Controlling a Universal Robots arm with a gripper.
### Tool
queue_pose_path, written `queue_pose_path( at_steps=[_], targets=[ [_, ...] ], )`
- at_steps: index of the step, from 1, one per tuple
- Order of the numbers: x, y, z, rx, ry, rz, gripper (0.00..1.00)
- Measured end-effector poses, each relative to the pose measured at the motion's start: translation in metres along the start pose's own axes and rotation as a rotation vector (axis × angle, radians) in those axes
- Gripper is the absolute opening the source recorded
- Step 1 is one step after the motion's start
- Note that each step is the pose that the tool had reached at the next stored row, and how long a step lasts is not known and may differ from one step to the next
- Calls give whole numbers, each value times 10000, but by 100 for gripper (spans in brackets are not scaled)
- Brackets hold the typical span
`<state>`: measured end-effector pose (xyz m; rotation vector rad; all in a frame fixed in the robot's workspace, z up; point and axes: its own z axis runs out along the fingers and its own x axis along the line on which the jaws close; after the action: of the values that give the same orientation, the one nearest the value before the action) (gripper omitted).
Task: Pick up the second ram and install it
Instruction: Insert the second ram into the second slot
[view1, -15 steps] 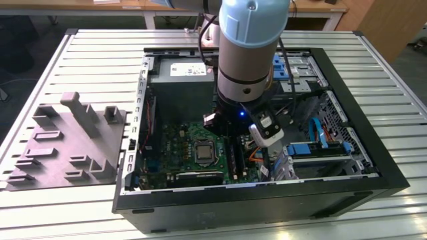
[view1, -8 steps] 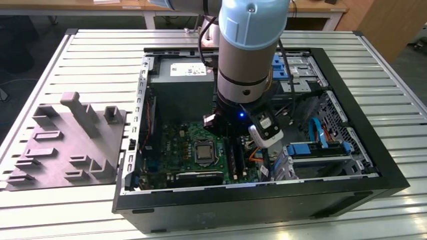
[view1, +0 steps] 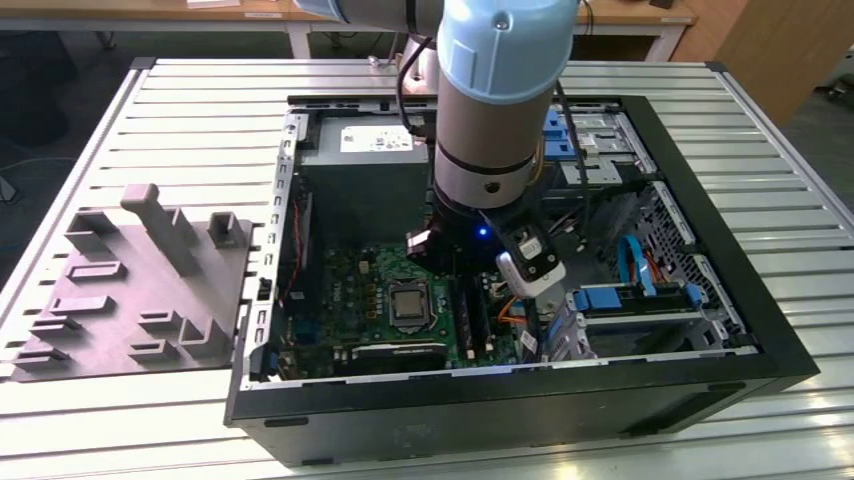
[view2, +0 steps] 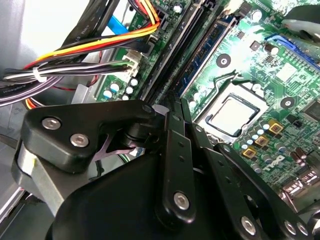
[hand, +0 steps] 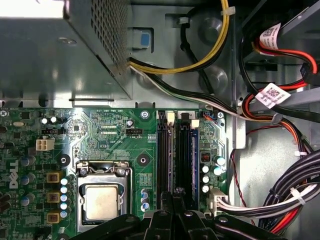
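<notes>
Hovering low over the motherboard (hand: 120, 135), the end effector (hand: 172, 200) sits at the black slots (hand: 165, 155), grip state unclear.

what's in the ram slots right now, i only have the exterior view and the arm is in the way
Observer: In both wrist views one bluish-green memory stick stands seated in a slot.
Operator: and where's the gripper relative to it
Observer: In the first wrist view the gripper is directly over the slot row, at the end far from the power supply, about level with the black slots next to the stick.
</notes>
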<state>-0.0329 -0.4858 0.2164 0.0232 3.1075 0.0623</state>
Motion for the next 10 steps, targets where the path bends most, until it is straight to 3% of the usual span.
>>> queue_pose_path(
  at_steps=[10],
  targets=[
    [3, -2, 40, 3, 2, 0, 12]
  ],
)
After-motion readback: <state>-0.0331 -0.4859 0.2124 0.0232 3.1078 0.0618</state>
